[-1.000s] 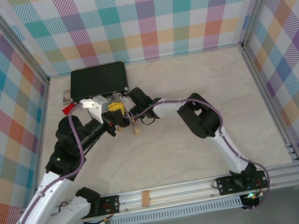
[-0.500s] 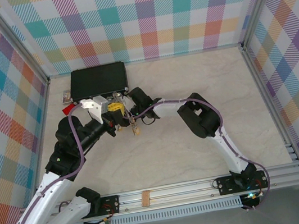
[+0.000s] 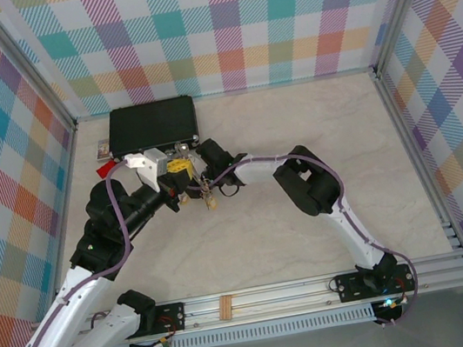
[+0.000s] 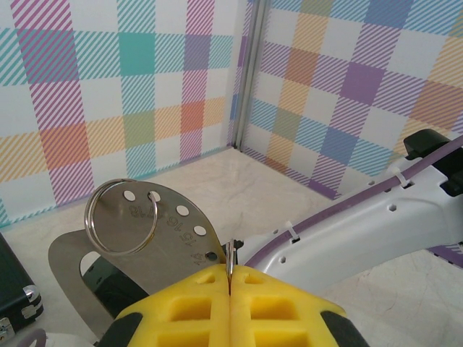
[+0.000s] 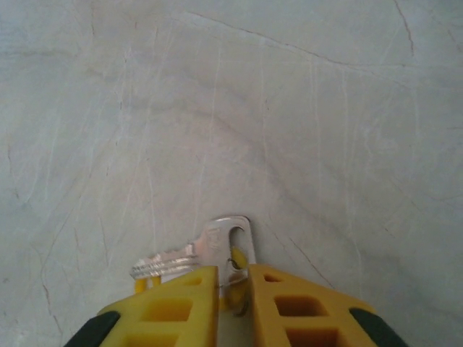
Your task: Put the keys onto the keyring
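The keyring [image 4: 86, 215], a thin pale silver metal loop, is seen in the left wrist view raised above the table, just in front of the left gripper [image 4: 229, 278]. It is passed through one hole of a flat silver metal plate [image 4: 69, 253] with punched holes and stamped digits. No key is seen hanging on the loop in that view, so the threading is judged as not yet done.

The yellow foam pads [image 4: 188, 296] of the left gripper are pressed fully together, and a thin metal edge is pinched in the seam between them. Whether this edge belongs to the plate or to the ring cannot be told.

A flat silver key [image 5: 226, 242] is found in the right wrist view, low over the pale marbled tabletop [image 5: 304, 108]. Its head is at the tips of the right gripper [image 5: 233, 289], which is still closing on it, and its blade is pointed to the left. A small yellow piece [image 5: 235, 259] is seen behind the head; it is perhaps a second key, but this is not clear.

In the top view both arms are brought together near a black rectangular case [image 3: 153, 122]. The key is considered not yet picked up; the opening of the ring and the sliding on of each key are left.
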You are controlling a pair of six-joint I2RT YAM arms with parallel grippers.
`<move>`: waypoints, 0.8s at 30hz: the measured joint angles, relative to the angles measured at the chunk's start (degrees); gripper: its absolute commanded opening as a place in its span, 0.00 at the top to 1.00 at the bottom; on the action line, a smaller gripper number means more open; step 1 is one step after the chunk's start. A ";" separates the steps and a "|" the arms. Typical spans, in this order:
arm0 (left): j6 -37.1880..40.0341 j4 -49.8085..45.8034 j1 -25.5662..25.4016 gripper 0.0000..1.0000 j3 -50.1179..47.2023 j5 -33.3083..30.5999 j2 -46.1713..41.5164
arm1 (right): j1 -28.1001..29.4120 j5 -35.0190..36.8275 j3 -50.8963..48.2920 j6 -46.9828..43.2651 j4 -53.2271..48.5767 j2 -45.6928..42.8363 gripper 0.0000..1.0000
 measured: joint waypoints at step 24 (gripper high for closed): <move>-2.36 4.83 0.00 1.00 -0.48 3.74 5.31 | -6.51 0.76 -29.35 12.31 13.46 -20.57 1.00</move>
